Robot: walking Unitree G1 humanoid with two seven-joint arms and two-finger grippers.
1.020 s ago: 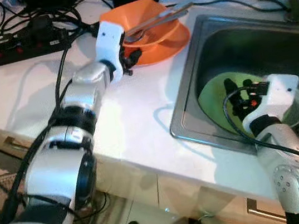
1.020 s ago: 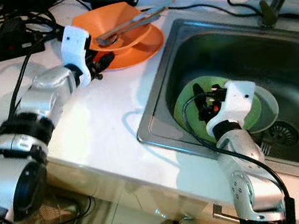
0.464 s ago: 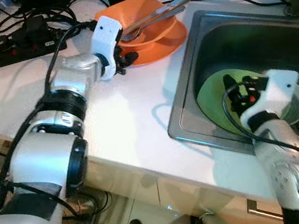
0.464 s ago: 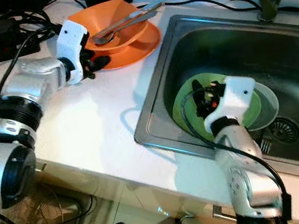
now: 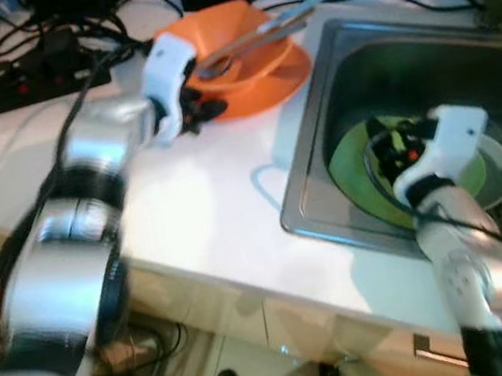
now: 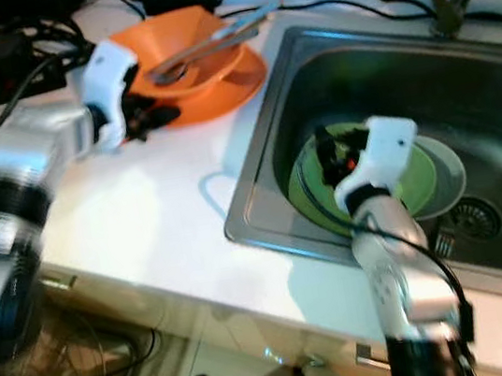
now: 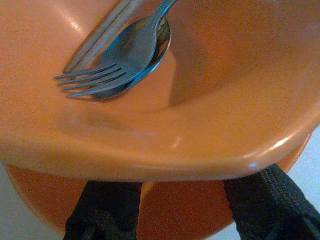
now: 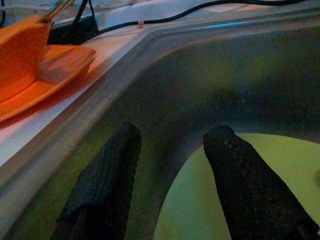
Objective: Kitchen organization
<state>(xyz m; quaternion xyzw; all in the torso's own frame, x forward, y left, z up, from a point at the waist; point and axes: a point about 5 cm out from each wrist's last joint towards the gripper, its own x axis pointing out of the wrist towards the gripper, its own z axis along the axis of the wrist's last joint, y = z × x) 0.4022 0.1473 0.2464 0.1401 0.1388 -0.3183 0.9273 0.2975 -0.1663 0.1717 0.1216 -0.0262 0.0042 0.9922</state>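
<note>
now left gripper under orange bowl

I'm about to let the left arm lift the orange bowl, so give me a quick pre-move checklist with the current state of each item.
1. Left gripper at the orange bowl: ok, its fingers sit under the rim.
2. Fingers closed on the bowl: not ok, they stand apart, nothing pinched.
3. Loose cutlery: not ok, a fork and spoon lie inside and could slide.
4. Bowl free of the orange plate: cannot tell.
5. Right gripper out of the way: ok, open in the sink above the green plate.
</note>
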